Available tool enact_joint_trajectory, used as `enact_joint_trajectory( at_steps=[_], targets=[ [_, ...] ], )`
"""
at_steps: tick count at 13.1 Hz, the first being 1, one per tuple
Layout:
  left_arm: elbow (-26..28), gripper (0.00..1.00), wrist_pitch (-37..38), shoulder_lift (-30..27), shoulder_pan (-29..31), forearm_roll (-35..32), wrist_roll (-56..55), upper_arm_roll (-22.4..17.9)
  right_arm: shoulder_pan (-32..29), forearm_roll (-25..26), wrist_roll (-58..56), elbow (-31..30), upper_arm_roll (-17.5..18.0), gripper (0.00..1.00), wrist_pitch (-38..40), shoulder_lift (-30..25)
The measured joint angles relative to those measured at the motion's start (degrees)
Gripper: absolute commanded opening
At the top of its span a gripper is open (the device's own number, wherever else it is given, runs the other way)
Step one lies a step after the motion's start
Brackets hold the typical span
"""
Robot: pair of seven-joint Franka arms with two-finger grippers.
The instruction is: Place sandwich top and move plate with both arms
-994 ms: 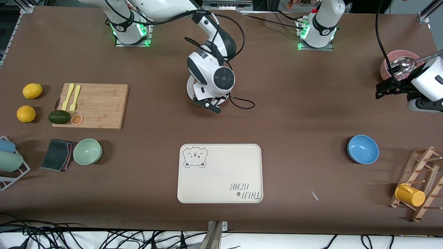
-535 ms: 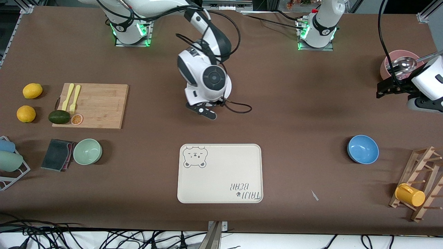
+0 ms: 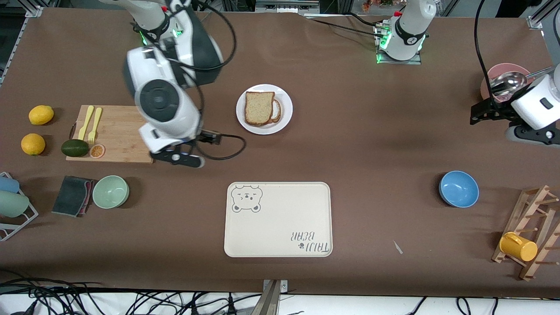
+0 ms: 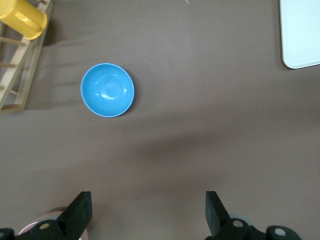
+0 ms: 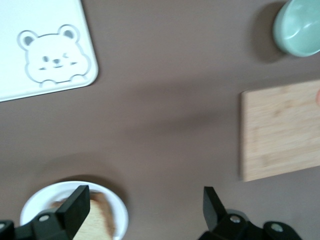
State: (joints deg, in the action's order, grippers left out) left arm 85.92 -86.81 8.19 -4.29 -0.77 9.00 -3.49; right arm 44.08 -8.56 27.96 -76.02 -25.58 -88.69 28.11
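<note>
Worktop (image 3: 372, 144) is the big brown surface everything sits on. Next down in size, the right arm (image 3: 166, 83) hangs up over the corner of the cutting board (image 3: 127, 131) at its own end, and the left arm (image 3: 536, 109) waits out by the pink bowl (image 3: 503, 74) with the ladle in it. The cream bear tray (image 3: 278, 218) lies nearer the front camera than the plate and has nothing on it.

Then the white plate (image 3: 264, 109), about mid-worktop between the two bases. The sandwich top (image 3: 259, 107) lies flat on it, speckled tan slice with the brown crust, and a bit of a white layer pokes out from under it on the side toward the left arm. So I'd say the first half is done: bread is on the stack and nothing is gripping it.

Right pincer (image 5: 145, 207) is released, jaws spread wide and empty, with the plate's rim just showing by one finger in the right wrist view. Left pincer (image 4: 147, 212) is also spread wide and empty, over bare worktop with the blue bowl (image 4: 107, 90) in sight.

What's left, as far as I can judge: both arms need to come in to the plate, take an edge each and carry it, presumably to the tray. Neither is at the plate yet.
</note>
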Motion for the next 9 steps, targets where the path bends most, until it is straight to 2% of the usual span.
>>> enact_joint_trajectory(
  at_steps=[5,7,9],
  targets=[
    [0.0,1.0,-0.1,2.4,-1.8,2.1,-0.3,1.1,-1.5,-7.0,-26.0,-0.1,-18.2,1.0,7.0,-1.0],
    [0.0,1.0,-0.1,2.6,-2.4,2.1,-1.5,1.5,-3.1,-7.7,-32.5,-0.2,-21.5,1.0,7.7,-1.1],
    [0.0,1.0,-0.5,2.9,-2.8,2.1,-2.6,1.7,-6.0,-7.8,-34.1,-0.2,-20.5,1.0,8.1,-2.0]
  ],
)
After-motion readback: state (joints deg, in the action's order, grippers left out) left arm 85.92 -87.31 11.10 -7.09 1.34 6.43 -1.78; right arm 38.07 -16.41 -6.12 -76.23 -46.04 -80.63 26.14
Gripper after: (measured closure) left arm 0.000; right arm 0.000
